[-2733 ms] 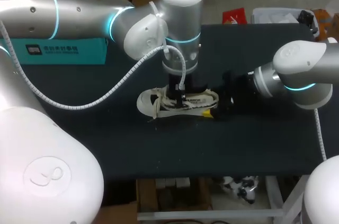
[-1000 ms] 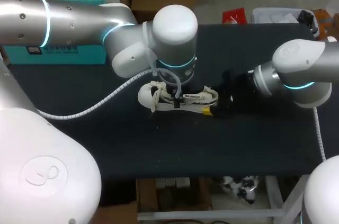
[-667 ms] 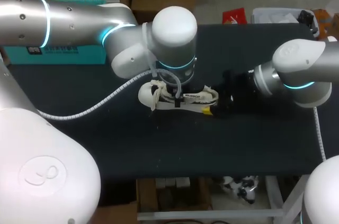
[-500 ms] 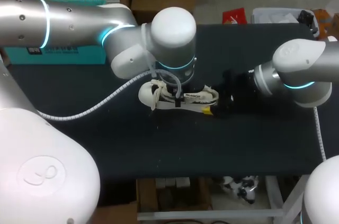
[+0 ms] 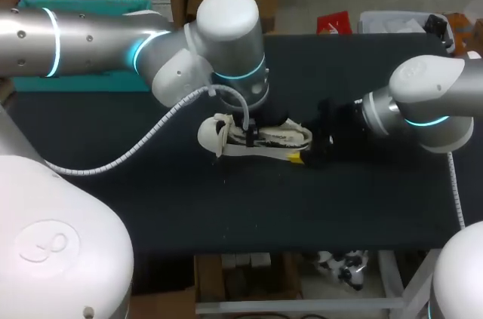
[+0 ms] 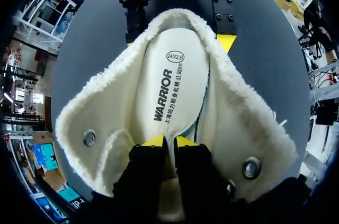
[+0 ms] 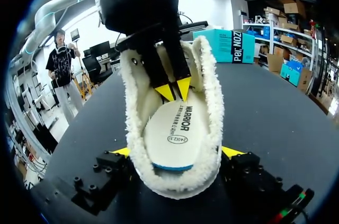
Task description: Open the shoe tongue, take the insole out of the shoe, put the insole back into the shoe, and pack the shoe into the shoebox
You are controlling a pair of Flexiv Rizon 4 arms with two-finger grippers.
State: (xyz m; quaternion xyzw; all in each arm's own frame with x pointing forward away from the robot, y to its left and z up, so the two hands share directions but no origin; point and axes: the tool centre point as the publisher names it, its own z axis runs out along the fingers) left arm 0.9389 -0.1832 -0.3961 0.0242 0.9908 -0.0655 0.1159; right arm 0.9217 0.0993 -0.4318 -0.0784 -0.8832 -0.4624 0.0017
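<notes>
Our shoe (image 5: 260, 138) lies mid-surface (image 5: 226, 213), toe towards our left, its fleecy lining spread wide. Our right tool (image 7: 177, 152) clamps the heel from both sides. Our left tool (image 6: 168, 140) reaches down inside, tips nearly together, pinching the insole (image 6: 169, 81) towards its toe end, inside the shoe

Wide table (image 5: 226, 213) with a dark, matte black top.
</notes>
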